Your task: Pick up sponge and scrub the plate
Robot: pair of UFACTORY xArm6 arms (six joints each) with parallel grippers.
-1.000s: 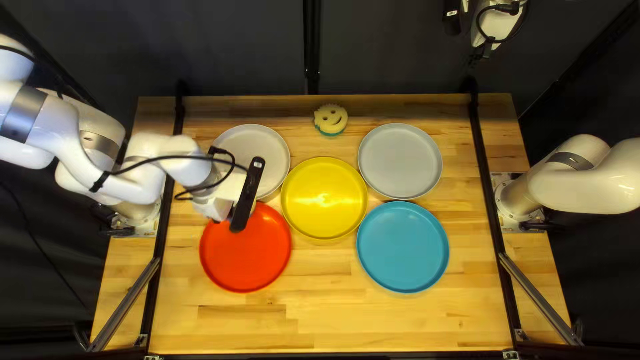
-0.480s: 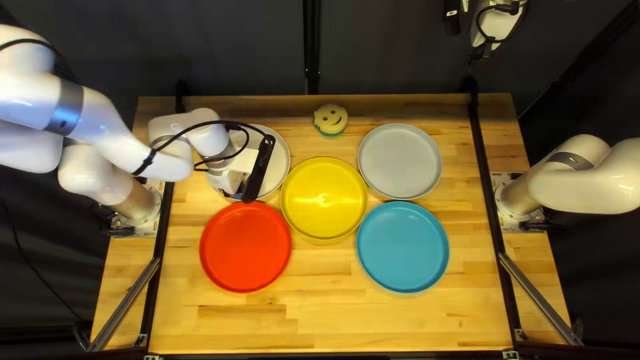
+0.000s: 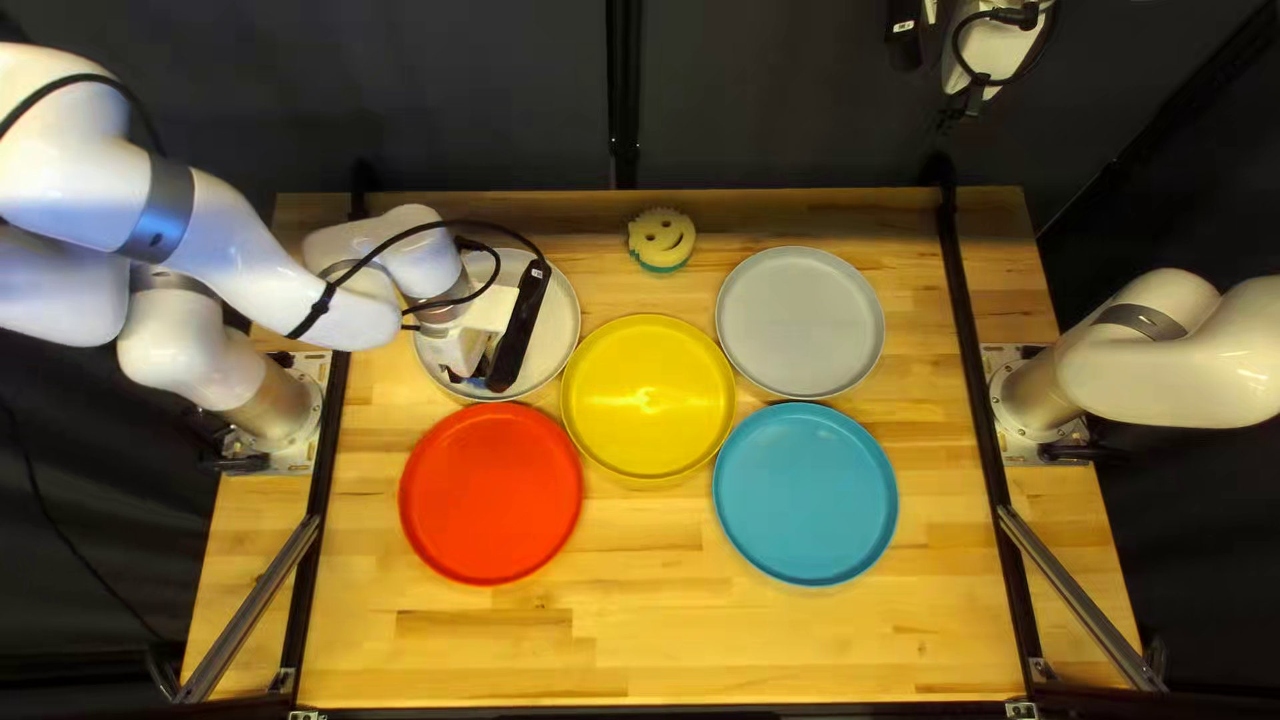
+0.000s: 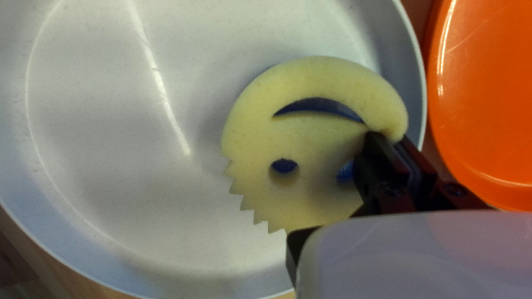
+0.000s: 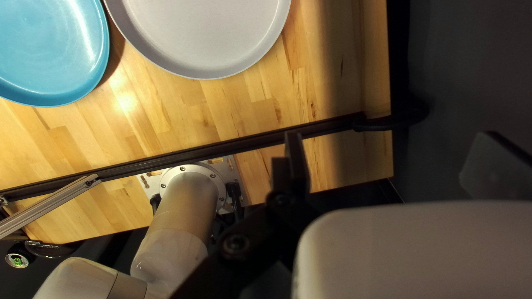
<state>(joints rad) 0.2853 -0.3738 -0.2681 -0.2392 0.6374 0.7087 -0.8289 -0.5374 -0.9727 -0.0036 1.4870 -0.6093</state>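
My left gripper is low over the white plate at the left of the top left view, where its arm hides the held sponge. In the left wrist view, the left gripper is shut on the edge of a yellow smiley sponge. That sponge is face up over the white plate, near its rim; whether it touches the plate I cannot tell. My right gripper is raised at the top edge of the top left view. Seen from its wrist, the right gripper stands open and empty.
Beside the white plate are a red plate and a yellow plate. Farther right lie a grey plate and a blue plate. Another smiley sponge rests by the table's far edge.
My left gripper has moved from beside the red plate's far rim toward the table's far edge, over the white plate, carrying the sponge. Its latest shift is small. My right arm is still.
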